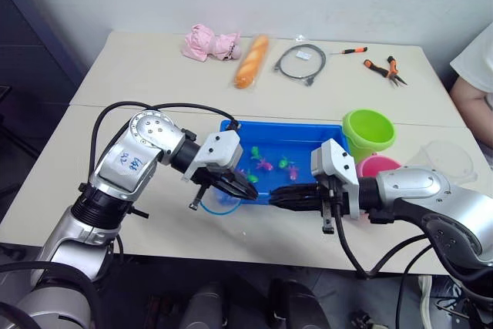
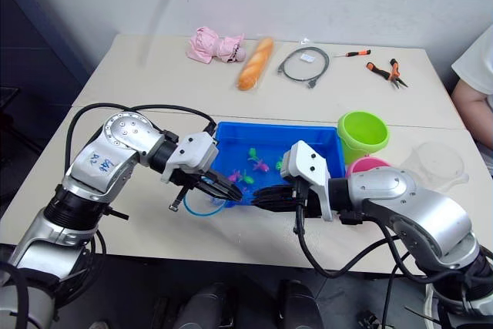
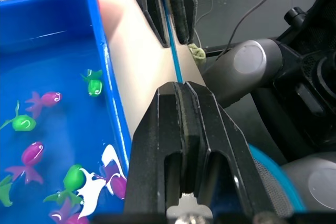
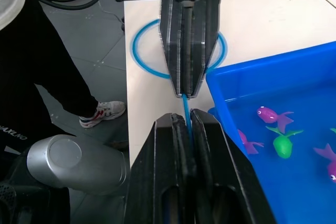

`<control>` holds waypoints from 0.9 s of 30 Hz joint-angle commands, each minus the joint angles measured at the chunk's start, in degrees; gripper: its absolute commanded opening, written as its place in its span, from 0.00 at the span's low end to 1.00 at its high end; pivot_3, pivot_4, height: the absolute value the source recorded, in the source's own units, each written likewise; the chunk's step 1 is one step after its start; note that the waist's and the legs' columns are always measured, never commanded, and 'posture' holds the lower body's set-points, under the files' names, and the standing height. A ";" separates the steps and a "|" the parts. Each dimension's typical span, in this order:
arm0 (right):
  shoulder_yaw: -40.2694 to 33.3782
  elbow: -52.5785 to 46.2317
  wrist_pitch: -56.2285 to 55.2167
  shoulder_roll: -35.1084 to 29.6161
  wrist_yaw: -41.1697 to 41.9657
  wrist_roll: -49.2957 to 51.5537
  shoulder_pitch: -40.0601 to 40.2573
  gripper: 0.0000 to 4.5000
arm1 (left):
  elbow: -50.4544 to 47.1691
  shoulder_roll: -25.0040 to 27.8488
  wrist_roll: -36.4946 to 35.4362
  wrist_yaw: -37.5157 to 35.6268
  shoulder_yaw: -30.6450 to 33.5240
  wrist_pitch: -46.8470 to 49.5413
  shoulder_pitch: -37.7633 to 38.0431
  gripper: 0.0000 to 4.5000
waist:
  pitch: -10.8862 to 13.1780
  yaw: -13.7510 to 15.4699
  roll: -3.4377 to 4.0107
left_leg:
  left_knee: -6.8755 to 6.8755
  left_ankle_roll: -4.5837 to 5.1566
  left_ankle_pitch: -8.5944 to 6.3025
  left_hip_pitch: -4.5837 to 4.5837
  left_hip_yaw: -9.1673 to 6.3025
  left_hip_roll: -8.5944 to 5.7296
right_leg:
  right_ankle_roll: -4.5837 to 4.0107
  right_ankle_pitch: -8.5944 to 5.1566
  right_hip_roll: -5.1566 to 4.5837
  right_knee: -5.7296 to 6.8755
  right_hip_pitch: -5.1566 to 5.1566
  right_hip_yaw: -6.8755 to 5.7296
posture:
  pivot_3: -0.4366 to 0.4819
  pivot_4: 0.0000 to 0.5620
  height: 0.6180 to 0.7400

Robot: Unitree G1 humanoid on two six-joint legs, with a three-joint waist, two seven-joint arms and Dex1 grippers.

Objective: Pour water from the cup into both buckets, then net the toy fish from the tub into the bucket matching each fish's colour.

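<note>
The net's blue hoop (image 1: 219,211) is held up above the table in front of the blue tub (image 1: 285,125), at its left corner. Its thin blue handle (image 3: 175,61) runs along the tub's front edge. My left gripper (image 1: 243,190) is shut on the handle by the hoop. My right gripper (image 1: 281,196) faces it and is closing on the handle's other end. Pink fish (image 1: 265,164) and green fish (image 1: 255,152) float in the tub's water. The green bucket (image 1: 368,132) and pink bucket (image 1: 377,166) stand right of the tub. Right of them sits the clear cup (image 1: 443,161).
Along the back of the table lie a pink plush toy (image 1: 208,42), a bread loaf (image 1: 251,61), a coiled grey cable (image 1: 300,62), a screwdriver (image 1: 348,51) and pliers (image 1: 385,68). A person's arm (image 1: 471,98) shows at the right edge.
</note>
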 commanded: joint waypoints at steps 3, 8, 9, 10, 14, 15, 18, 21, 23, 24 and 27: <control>-1.24 -1.68 -1.78 -0.22 1.27 -0.51 -0.05 0.00 | -1.34 -1.17 -3.44 -0.28 2.94 -0.75 0.22 0.16 | 0.00 0.00 0.00 | 0.01 0.00 0.00 0.00 0.00 0.01 | 0.00 0.00 0.00 0.01 0.00 0.00 | 0.48 0.27 1.00; -2.13 -1.50 -4.90 -0.32 3.62 -1.58 -0.21 0.00 | 0.82 -3.74 -8.87 2.88 10.67 -1.20 -0.35 0.63 | 0.00 -0.01 0.00 | 0.10 0.01 0.00 -0.03 -0.03 0.01 | 0.00 0.00 -0.01 0.04 0.00 -0.01 | 0.48 0.27 1.00; -2.76 -1.41 -5.64 -0.67 4.30 -1.66 0.08 0.00 | 2.08 -4.24 -9.94 4.08 13.15 -1.92 -0.58 0.74 | 0.00 -0.06 0.00 | 0.12 0.00 0.00 -0.03 -0.03 0.01 | 0.00 0.00 -0.01 0.05 0.00 -0.01 | 0.48 0.27 1.00; -3.64 -1.22 -6.64 -1.17 5.00 -1.90 0.57 0.00 | 3.57 -4.58 -11.25 5.34 16.06 -2.55 -0.84 0.84 | 0.00 -0.09 0.00 | 0.14 0.00 0.00 -0.03 -0.03 0.01 | 0.00 0.00 -0.01 0.06 0.00 -0.01 | 0.48 0.27 1.00; -8.69 0.82 -11.02 -3.68 7.21 -4.22 3.63 0.00 | 9.36 -2.49 -13.47 8.49 24.56 -3.81 -0.96 0.98 | 0.00 -0.09 0.00 | 0.23 0.00 -0.01 -0.03 -0.03 0.03 | 0.01 0.00 0.00 0.11 0.00 -0.03 | 0.48 0.27 1.00; -10.31 1.60 -11.83 -4.70 7.93 -4.66 4.62 0.00 | 10.47 -0.97 -13.07 8.55 25.61 -3.71 -0.47 0.98 | 0.00 -0.09 0.00 | 0.24 0.00 -0.01 -0.04 -0.03 0.03 | 0.01 0.00 0.00 0.11 0.01 -0.04 | 0.48 0.27 1.00; -15.49 3.66 -13.11 -7.72 8.80 -6.05 7.99 0.00 | 12.58 4.09 -11.55 6.83 27.04 -4.43 3.22 0.98 | 0.00 -0.07 0.00 | 0.23 -0.01 -0.02 -0.03 -0.02 0.02 | 0.02 0.01 0.01 0.11 0.00 -0.05 | 0.48 0.27 1.00; -20.14 6.45 -14.97 -9.96 10.07 -7.70 11.15 0.00 | 15.08 6.99 -9.41 7.10 28.27 -7.91 7.07 0.98 | 0.00 -0.01 0.00 | 0.21 -0.01 -0.05 0.00 -0.01 0.01 | 0.02 0.01 -0.01 0.11 0.02 -0.04 | 0.48 0.27 1.00; -22.21 9.88 -17.48 -11.88 9.70 -11.87 12.85 0.00 | 17.74 8.56 -7.75 7.90 29.30 -10.67 9.50 0.98 | 0.00 0.02 0.00 | 0.23 0.00 -0.05 0.00 0.00 0.02 | 0.01 0.01 -0.01 0.10 0.03 -0.04 | 0.48 0.27 1.00; -22.43 12.03 -19.20 -12.81 9.14 -14.61 13.10 0.00 | 18.88 8.91 -7.20 8.49 29.79 -11.84 10.46 0.98 | 0.00 0.03 0.00 | 0.23 0.00 -0.05 -0.01 0.00 0.02 | 0.02 0.01 -0.01 0.10 0.03 -0.03 | 0.48 0.27 1.00; -21.47 16.87 -23.54 -14.93 8.47 -20.57 12.38 0.00 | 18.24 8.47 -7.92 9.69 30.15 -12.18 13.03 0.98 | 0.00 0.02 0.00 | 0.26 0.04 -0.08 -0.02 0.02 0.01 | 0.04 0.02 -0.04 0.09 0.02 0.00 | 0.48 0.27 1.00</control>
